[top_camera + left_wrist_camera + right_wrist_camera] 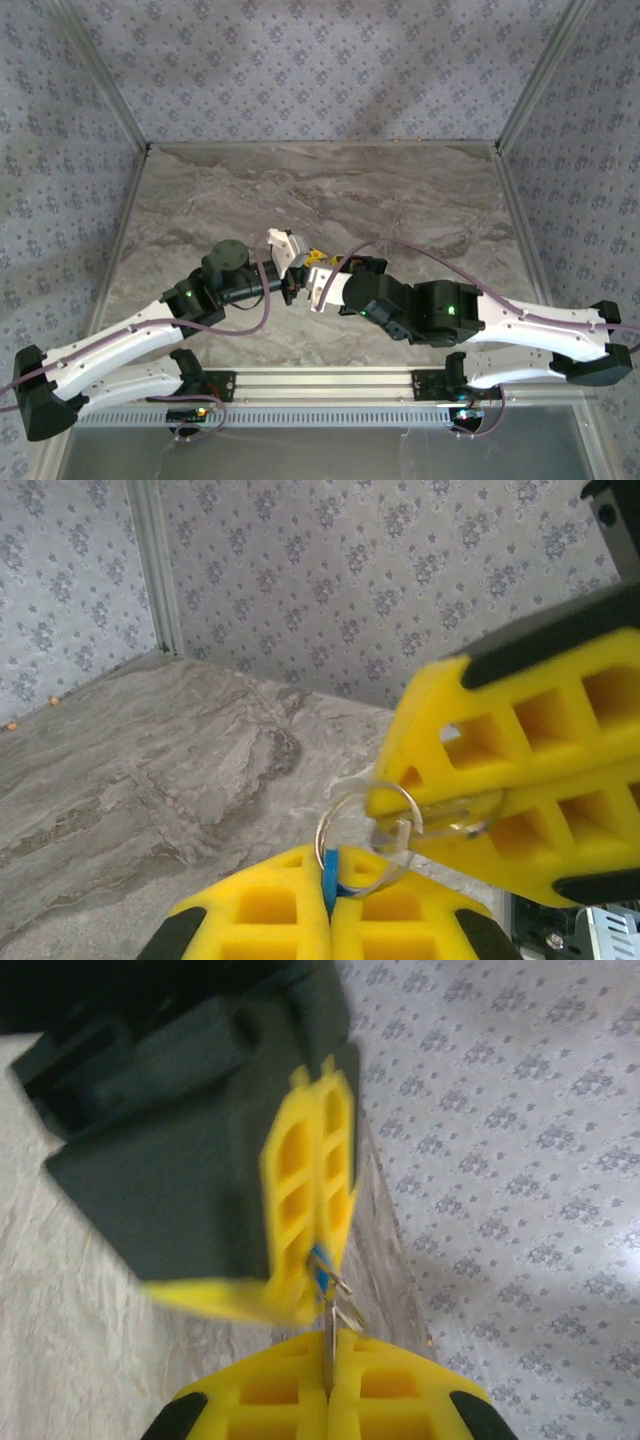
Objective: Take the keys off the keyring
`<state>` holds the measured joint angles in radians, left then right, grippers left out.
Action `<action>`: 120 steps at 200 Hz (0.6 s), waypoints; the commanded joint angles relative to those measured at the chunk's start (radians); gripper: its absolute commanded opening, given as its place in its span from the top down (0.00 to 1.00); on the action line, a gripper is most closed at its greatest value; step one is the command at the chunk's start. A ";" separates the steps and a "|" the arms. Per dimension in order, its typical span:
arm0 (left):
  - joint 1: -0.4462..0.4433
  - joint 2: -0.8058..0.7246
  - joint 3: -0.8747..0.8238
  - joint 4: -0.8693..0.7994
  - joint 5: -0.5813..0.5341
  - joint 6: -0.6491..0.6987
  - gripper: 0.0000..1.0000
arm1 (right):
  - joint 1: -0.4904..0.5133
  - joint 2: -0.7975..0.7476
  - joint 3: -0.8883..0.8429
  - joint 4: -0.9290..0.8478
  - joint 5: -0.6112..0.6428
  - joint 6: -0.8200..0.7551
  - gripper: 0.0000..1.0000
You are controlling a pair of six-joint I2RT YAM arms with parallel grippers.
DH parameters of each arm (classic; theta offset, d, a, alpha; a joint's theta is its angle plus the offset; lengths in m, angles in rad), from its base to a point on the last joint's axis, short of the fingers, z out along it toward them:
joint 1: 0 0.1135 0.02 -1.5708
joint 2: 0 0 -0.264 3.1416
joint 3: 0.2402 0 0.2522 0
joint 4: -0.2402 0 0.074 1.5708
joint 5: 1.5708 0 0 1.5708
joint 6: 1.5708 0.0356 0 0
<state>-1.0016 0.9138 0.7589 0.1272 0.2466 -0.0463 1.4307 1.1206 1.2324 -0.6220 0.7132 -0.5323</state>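
Keyring (322,825) is clamped in closed right tool (330,1360), blue key (331,868) inside closed left tool (330,900), seemingly for pulling them apart.

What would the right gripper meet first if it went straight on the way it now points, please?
Probably the yellow ribbed finger pads of the left gripper, shut on the tiny blue key piece; depth unclear.
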 commanded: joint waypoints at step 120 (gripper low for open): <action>-0.003 -0.018 0.030 0.210 0.117 -0.055 1.00 | 0.058 0.021 -0.178 0.159 -0.122 -0.135 1.00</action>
<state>-0.9936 0.8913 0.7361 0.0990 0.2462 -0.0658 1.4296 1.0847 1.1175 -0.4866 0.7078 -0.5926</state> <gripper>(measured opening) 0.046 0.054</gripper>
